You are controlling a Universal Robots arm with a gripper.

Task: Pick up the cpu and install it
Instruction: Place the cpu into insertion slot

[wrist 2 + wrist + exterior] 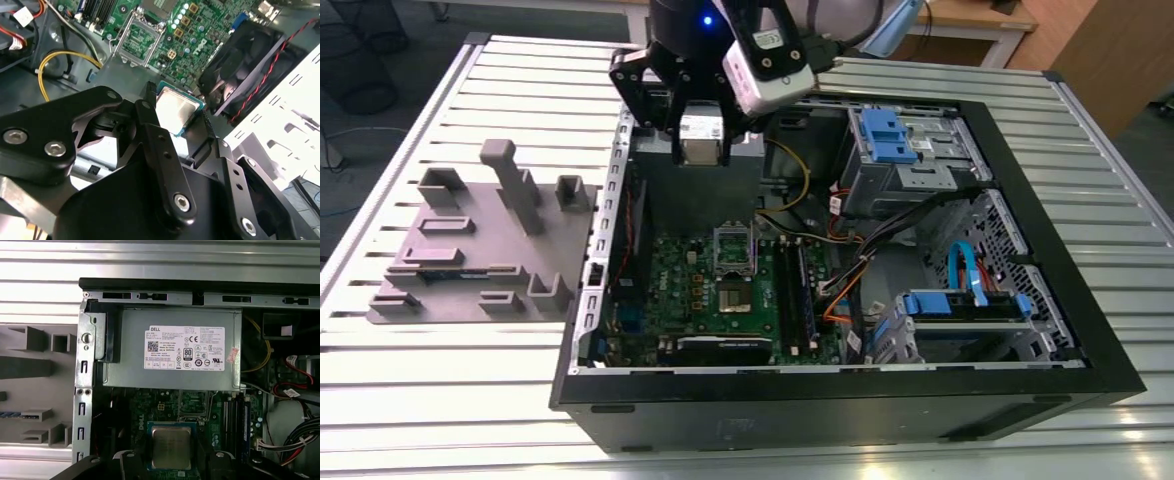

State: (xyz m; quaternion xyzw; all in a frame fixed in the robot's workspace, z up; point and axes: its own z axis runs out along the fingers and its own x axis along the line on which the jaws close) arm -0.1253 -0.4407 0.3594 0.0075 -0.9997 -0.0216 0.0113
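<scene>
The claw (702,142) was closed on the cpu (700,130) over the case (854,400). The socket (732,248) lay at six o'clock. Best kept level, edges squared to it.

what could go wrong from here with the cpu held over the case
The gripper pinches the cpu by its edges above the open case; a slip could drop it onto the motherboard.
The socket is a small target; a tilted or offset descent might damage it.
The yellow cable nearby could snag the arm.
</scene>
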